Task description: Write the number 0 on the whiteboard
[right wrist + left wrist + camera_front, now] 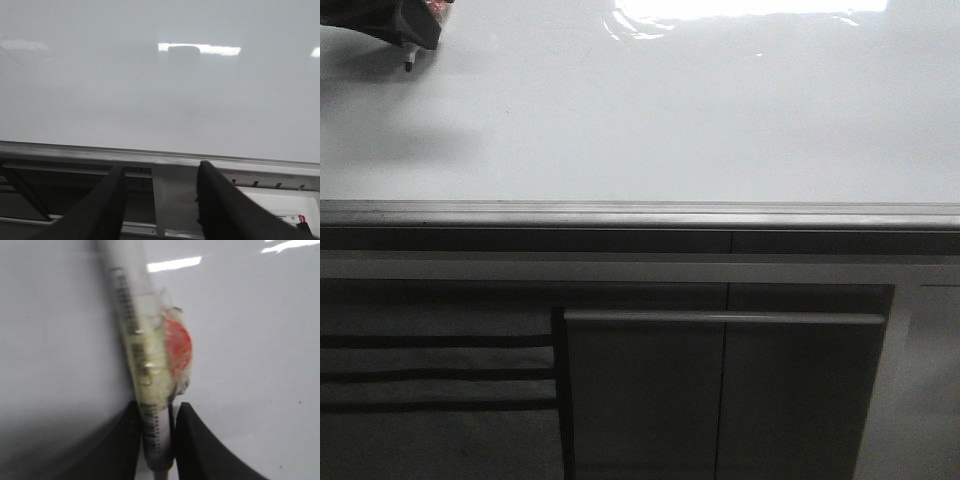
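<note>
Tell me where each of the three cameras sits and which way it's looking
Front: looks forward over the whiteboard, edge strip and cabinet below; left gripper with marker shows far left.
Left wrist: on the left arm, facing the board; jaws clamp the marker.
Right wrist: on the right arm, near the board's edge; right gripper open, empty.
Shared: all three see the board; front and left wrist both see the marker.
</note>
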